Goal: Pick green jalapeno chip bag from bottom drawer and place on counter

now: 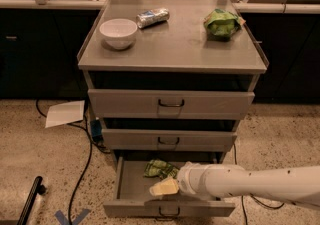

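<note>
The green jalapeno chip bag (160, 168) lies crumpled on the floor of the open bottom drawer (131, 181), towards the back middle. My gripper (164, 187), pale yellow at the end of the white arm (240, 183), reaches in from the right. It hangs inside the drawer just in front of the bag and below it in the picture, close to it. I cannot tell whether they touch. The counter (175, 39) is the grey steel top of the cabinet above.
On the counter stand a white bowl (118, 33), a silver-blue can (153, 17) and a lime-green bag (221, 22). Two upper drawers (171, 103) are closed. A sheet of paper (65, 113) and cables (82, 169) lie on the floor at the left.
</note>
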{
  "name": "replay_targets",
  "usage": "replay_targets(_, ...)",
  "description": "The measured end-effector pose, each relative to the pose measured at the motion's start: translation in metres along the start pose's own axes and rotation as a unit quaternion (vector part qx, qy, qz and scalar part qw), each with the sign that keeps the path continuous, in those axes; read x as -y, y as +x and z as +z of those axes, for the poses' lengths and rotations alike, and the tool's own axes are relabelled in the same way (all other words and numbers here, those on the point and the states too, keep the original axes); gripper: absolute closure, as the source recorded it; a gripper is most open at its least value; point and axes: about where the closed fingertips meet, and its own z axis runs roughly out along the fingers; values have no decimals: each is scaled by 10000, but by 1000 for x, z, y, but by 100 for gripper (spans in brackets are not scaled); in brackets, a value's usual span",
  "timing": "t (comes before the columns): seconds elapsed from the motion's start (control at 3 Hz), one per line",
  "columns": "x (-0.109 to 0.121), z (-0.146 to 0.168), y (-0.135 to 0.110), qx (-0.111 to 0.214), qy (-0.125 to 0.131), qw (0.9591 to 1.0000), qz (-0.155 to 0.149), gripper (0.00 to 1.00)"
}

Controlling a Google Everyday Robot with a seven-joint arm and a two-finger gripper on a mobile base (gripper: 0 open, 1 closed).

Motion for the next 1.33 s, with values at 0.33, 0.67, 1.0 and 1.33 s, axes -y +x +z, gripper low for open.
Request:
replay_targets(0.33, 15, 34, 24, -138, 73, 9999, -3, 0)
replay_targets(0.67, 22, 81, 64, -326, -144, 9988, 321, 0)
replay_targets(1.0, 20, 80, 65, -301, -151, 9988, 344, 0)
replay_targets(1.33, 28, 93, 78, -123, -209, 9981, 575, 0)
